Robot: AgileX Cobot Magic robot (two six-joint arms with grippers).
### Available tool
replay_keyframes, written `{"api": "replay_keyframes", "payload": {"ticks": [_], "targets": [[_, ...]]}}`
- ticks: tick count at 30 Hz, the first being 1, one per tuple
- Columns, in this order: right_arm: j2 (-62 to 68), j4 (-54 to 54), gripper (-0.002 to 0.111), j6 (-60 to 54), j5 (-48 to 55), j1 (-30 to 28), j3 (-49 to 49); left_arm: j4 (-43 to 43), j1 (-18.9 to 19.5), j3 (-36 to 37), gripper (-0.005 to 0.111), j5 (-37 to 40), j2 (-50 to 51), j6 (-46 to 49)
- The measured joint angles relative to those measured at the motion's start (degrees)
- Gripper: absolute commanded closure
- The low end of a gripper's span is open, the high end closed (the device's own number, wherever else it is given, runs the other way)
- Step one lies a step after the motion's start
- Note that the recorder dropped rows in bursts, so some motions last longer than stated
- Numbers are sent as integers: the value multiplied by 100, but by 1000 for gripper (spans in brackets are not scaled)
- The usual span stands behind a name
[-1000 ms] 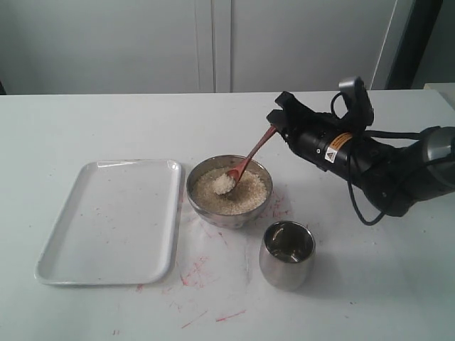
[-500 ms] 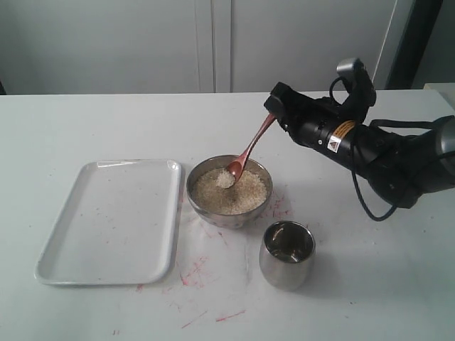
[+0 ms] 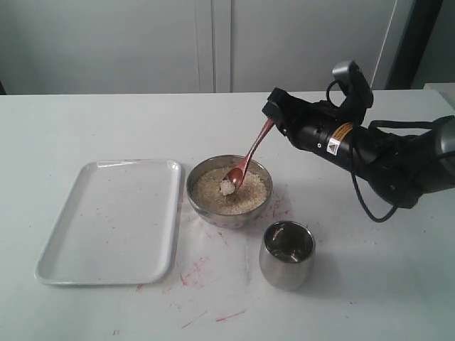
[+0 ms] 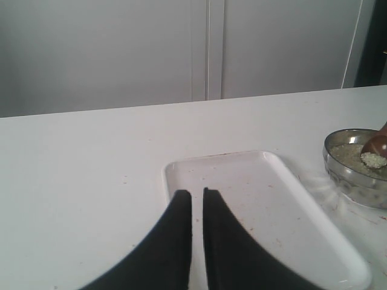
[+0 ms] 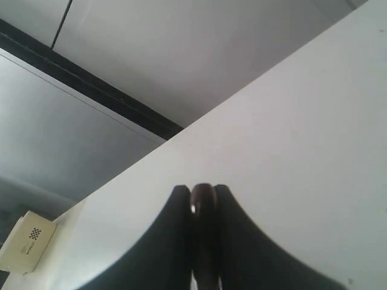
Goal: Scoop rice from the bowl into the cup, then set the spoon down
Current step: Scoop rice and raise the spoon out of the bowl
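The steel bowl point(image 3: 196, 199) sits mid-table, filled with pale rice point(image 3: 249, 195). My right gripper point(image 3: 272, 114) is shut on the end of the dark wooden spoon point(image 3: 250, 154), which slopes down into the bowl; its scoop holds a small heap of rice just above the grain surface. In the right wrist view the spoon handle point(image 5: 202, 199) is pinched between the black fingers point(image 5: 178, 205). The steel cup point(image 3: 286, 254) stands in front of the bowl, to its right. My left gripper point(image 4: 197, 194) is held off to the side, pointing toward the tray, jaws nearly together and holding nothing; the bowl point(image 4: 351, 181) and loaded scoop point(image 4: 376, 152) show there too.
A white rectangular tray point(image 3: 114, 220) lies left of the bowl, also seen as the tray point(image 4: 290, 205) in the left wrist view. Red marks point(image 3: 206, 273) stain the table around the bowl and cup. A wall with panels stands behind the table.
The spoon already held a heap of rice half a second ago and still holds one in its scoop. The right gripper rose and shifted slightly left. The left gripper shows no earlier frame.
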Motion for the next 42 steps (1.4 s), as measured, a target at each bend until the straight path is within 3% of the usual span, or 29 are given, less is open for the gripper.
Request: {"api": "replay_keyframes", "payload": {"ticks": [30, 42], "targets": [[0, -58, 108, 1986, 358, -238, 0, 0, 0, 0, 92, 0, 0, 0], [0, -542, 108, 2730, 327, -667, 0, 0, 0, 0, 92, 0, 0, 0]]}}
